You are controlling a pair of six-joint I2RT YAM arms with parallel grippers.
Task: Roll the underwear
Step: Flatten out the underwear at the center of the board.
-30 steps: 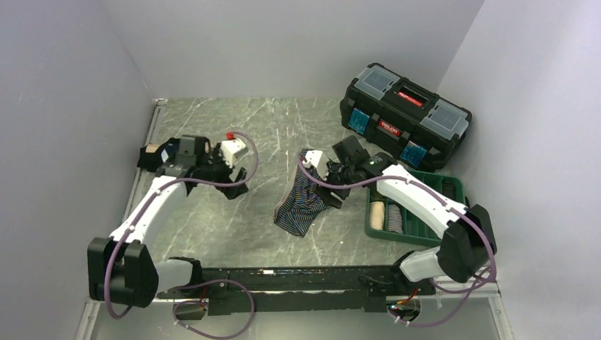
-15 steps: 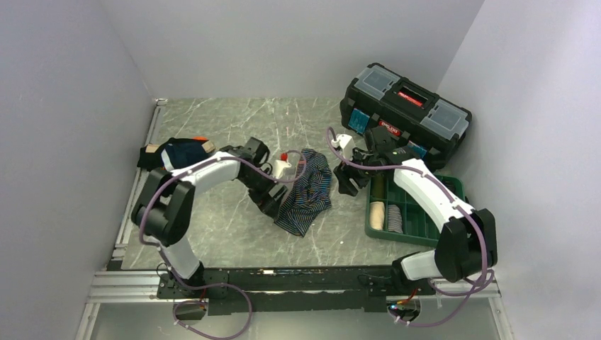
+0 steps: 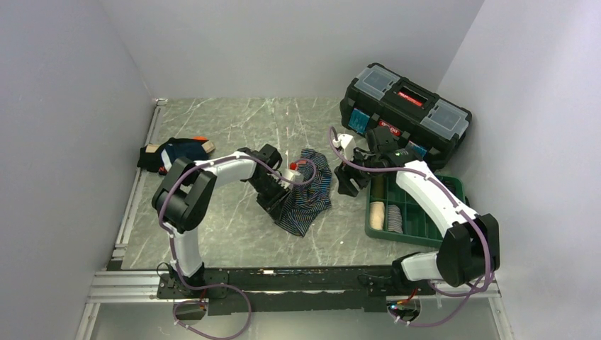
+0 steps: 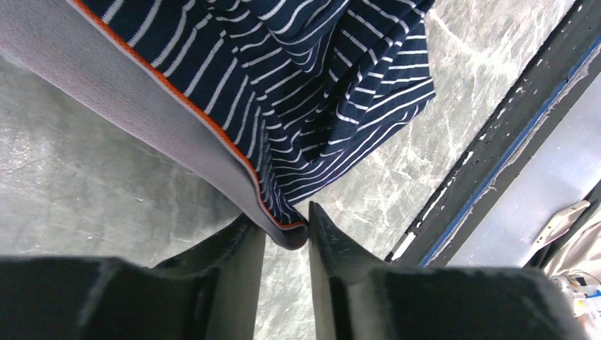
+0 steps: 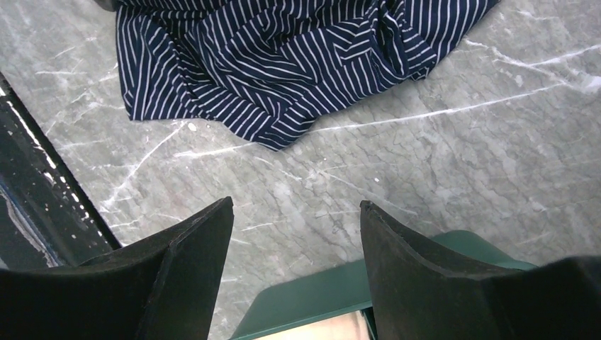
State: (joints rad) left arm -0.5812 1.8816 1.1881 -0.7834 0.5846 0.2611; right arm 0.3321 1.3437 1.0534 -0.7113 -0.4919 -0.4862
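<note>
The navy white-striped underwear lies crumpled on the marble table's middle. My left gripper is at its left edge. In the left wrist view my left gripper is shut on the corner of the underwear's grey, orange-edged waistband. My right gripper hovers to the cloth's right, open and empty. In its wrist view my right gripper is over bare table, apart from the striped underwear. More dark underwear lies bunched at the far left.
A green compartment tray holding rolled cloths stands at the right, its corner under my right gripper. A black toolbox sits behind it. The black frame rail runs along the near edge.
My left arm came down to the striped underwear and its jaws closed on the waistband corner. My right gripper drew back a little from the cloth.
</note>
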